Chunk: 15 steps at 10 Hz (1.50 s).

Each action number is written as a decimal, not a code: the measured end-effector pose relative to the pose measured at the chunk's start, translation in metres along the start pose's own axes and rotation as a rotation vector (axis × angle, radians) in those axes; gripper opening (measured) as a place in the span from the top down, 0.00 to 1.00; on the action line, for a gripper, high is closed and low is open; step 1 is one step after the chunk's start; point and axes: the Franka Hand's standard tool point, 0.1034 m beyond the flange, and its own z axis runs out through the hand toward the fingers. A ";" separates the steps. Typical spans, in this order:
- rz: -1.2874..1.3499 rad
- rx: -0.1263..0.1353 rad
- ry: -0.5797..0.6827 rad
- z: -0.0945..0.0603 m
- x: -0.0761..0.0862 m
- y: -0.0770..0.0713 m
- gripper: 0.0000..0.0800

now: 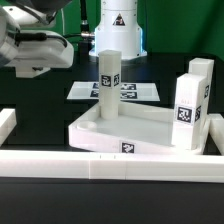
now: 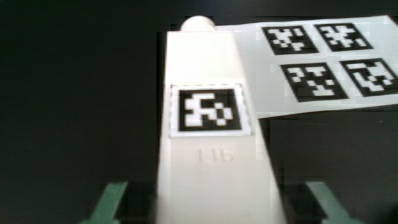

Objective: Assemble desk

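Observation:
In the wrist view a white square-section leg (image 2: 206,150) with a black-and-white tag runs lengthwise between my green fingers (image 2: 118,200). My gripper (image 2: 217,200) is shut on its near end. Its rounded far end points toward the marker board (image 2: 329,55). In the exterior view my gripper (image 1: 32,48) hangs high at the left, away from the desk top (image 1: 150,125), and the held leg is hard to tell from the hand. The tray-like top lies flat at centre. One leg (image 1: 108,75) stands upright at its back left, and another leg (image 1: 189,112) stands at its right side.
A third upright leg (image 1: 201,75) stands behind the right one. A long white border rail (image 1: 90,162) runs along the front, with a short piece (image 1: 6,125) at the left. The marker board (image 1: 90,92) lies behind the desk top. A white robot base (image 1: 118,20) stands at the back.

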 end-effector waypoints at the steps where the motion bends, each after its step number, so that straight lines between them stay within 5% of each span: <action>1: -0.001 -0.006 0.022 -0.003 0.002 0.001 0.64; 3: -0.004 -0.009 0.043 -0.011 0.000 -0.002 0.64; 6: -0.006 -0.018 0.234 -0.050 -0.012 -0.013 0.64; 10: -0.008 -0.051 0.532 -0.061 -0.004 -0.009 0.64; 15: 0.002 -0.041 0.898 -0.101 -0.015 -0.050 0.64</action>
